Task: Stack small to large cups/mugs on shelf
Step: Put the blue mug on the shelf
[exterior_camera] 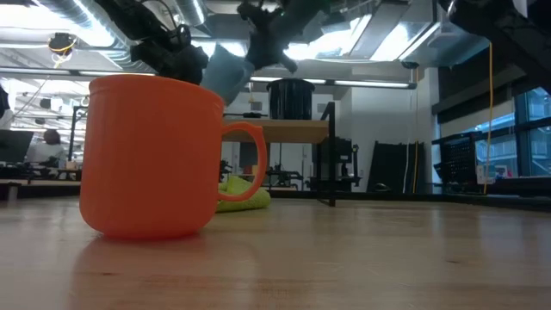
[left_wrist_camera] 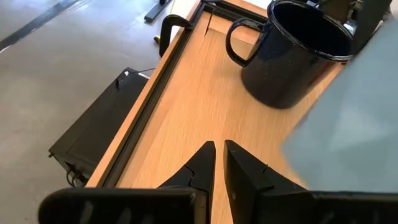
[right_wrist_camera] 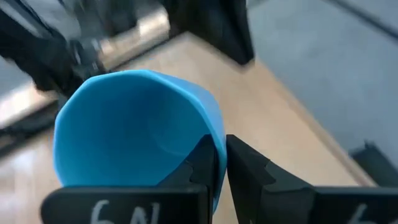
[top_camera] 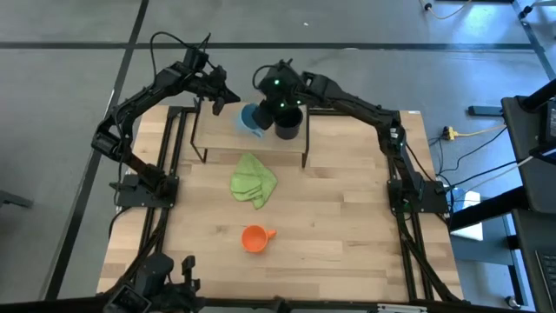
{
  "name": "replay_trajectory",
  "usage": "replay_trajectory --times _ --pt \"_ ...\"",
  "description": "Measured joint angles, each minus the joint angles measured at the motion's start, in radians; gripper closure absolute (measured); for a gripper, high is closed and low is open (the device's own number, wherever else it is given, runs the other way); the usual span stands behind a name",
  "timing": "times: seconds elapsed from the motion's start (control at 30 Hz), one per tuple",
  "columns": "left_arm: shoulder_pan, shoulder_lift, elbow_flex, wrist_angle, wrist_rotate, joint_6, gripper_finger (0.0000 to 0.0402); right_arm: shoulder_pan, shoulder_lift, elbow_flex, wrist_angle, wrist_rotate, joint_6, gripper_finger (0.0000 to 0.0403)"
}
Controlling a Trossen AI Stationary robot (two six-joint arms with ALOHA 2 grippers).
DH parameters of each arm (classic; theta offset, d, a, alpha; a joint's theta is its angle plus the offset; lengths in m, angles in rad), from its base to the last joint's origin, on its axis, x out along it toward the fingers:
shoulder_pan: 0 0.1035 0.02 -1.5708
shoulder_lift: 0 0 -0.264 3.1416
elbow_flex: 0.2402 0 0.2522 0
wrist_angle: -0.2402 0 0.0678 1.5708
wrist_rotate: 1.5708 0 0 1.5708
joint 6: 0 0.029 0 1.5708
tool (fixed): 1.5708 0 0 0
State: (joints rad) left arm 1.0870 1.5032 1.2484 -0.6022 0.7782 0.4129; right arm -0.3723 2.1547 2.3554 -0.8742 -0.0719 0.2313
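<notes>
High view first: I'm seeing my left claw [top_camera: 228, 97] hanging over the left end of the shelf [top_camera: 217, 130], its fingers narrowed to a thin slit with nothing between them. Just right of it, my right claw [top_camera: 265, 111] is gripping the light blue mug [top_camera: 251, 119] by its rim, one finger inside and one outside, and the mug is hanging tilted above the shelf. The navy mug [top_camera: 288, 125] is standing upright on the shelf, just beside the blue one on its right. Below the shelf, the green cloth [top_camera: 253, 180] is lying crumpled on the table [top_camera: 347, 217]. Nearer the front edge, well apart from the shelf, the orange mug [top_camera: 254, 237] is sitting upright on the table, handle pointing right.
</notes>
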Motion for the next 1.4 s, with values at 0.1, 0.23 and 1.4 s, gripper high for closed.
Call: replay_trajectory --times 0.1,0.23,1.4 --pt "-0.004 0.0 0.0 0.001 0.0 0.0 0.0374 -0.01 -0.035 0.0 0.075 0.0 0.0 0.0366" --pt "-0.008 0.0 0.0 0.007 0.001 -0.002 0.0374 -0.019 -0.058 0.004 0.066 -0.001 0.005 0.0366" --pt "0.016 -0.119 0.001 -0.108 0.13 -0.01 0.0374 0.156 -0.045 -0.007 -0.285 -0.03 0.026 0.0366"
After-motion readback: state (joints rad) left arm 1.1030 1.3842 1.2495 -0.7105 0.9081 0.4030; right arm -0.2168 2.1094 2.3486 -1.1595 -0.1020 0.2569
